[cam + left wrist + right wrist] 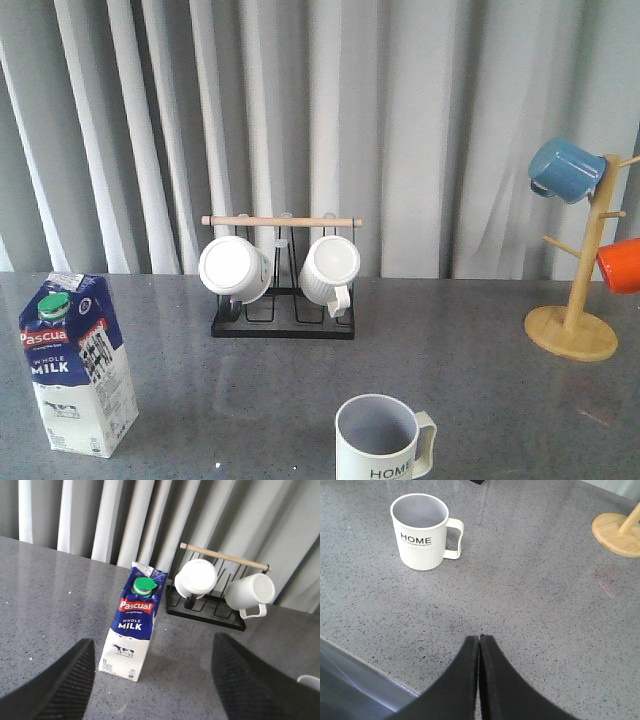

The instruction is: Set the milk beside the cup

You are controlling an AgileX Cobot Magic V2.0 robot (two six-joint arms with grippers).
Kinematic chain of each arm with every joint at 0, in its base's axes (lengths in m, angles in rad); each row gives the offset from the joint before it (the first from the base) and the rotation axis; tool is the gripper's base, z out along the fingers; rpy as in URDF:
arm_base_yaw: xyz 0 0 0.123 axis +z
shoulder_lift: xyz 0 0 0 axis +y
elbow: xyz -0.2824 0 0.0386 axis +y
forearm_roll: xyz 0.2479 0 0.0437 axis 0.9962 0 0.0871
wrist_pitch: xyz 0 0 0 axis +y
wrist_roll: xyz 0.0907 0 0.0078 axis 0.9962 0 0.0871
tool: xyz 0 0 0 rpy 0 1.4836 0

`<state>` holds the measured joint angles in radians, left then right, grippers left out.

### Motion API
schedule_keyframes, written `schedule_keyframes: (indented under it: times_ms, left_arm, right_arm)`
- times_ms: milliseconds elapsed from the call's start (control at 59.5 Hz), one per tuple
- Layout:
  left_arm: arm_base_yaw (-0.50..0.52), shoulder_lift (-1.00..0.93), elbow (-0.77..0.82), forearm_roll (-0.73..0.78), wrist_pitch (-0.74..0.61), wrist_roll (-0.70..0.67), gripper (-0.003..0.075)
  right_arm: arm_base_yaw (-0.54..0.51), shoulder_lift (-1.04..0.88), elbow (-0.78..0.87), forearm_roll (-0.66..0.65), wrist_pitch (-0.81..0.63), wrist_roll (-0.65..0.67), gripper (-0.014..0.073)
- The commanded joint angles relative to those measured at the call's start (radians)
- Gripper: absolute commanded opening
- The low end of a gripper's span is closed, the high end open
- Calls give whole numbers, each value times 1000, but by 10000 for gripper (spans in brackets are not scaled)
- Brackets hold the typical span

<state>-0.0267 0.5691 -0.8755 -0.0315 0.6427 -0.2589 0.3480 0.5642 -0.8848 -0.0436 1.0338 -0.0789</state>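
— What are we reading on the milk point(76, 363)?

— In the lower left of the front frame we are seeing "Pascual" on a red band, then "WHOLE MILK" in white on blue, under a green round cap. The left wrist frame is also giving us "1L" near the carton's base. The small print is too fine for us to read.

— And the cup point(381, 439)?

— It is sitting at the bottom centre of the front frame, handle pointing right, with "HOME" in black on its side. The two are standing well apart on the grey table point(470, 350).

— How are we seeing the arms?

— The left gripper point(152, 680) is hanging above the table with its fingers point(60, 685) spread wide, and the carton is standing upright between them in that frame, further off, untouched. The right gripper point(479, 642) is pointing down at bare tabletop with its fingers pressed together, and the cup is showing in the upper left of its frame.

— Anything behind?

— A black rack point(283, 318) with a wooden bar is holding two white mugs point(234, 268), and a wooden mug tree point(582, 290) on the right is carrying a blue mug point(565, 169) and an orange mug point(620, 265).
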Motion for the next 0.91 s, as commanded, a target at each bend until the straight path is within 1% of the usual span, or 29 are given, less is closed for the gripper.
schedule_keyframes:
  times_ms: [0, 50, 118, 185, 303, 353, 420, 505, 606, 656, 740, 891]
  left_arm:
    - [1, 65, -145, -109, 20, 148, 437]
    - [1, 106, -227, -142, 59, 212, 412]
    - [1, 156, -334, -150, 106, 259, 387]
    - [1, 209, -438, -141, 153, 267, 377]
    - [1, 286, -590, -139, 233, 277, 388]
    - [1, 319, -642, -139, 270, 296, 408]
    - [1, 364, -706, -139, 321, 298, 454]
    - [1, 407, -765, -138, 366, 298, 540]
    - [1, 455, -801, -112, 368, 297, 635]
    - [1, 473, -807, -87, 356, 297, 669]
    - [1, 497, -807, -24, 318, 297, 689]
    - [1, 524, -807, -12, 305, 297, 667]
  right_arm:
    - [-3, 6, 12, -14, -88, 2, -8]
    - [-3, 6, 57, -14, -115, 2, -8]
    - [-3, 6, 129, -13, -150, 6, -8]
    - [-3, 6, 208, -13, -191, 7, -8]
    - [-3, 6, 327, -13, -242, 16, -8]
    - [-3, 6, 365, -13, -259, 26, -8]
    - [-3, 6, 409, -13, -292, 32, -8]
    - [-3, 6, 431, -10, -320, 52, -8]
    - [-3, 6, 431, -10, -346, 62, -8]
    - [-3, 6, 431, -10, -354, 62, -8]
    - [-3, 6, 431, -10, -355, 62, -8]
    - [-3, 6, 431, -10, -354, 62, -8]
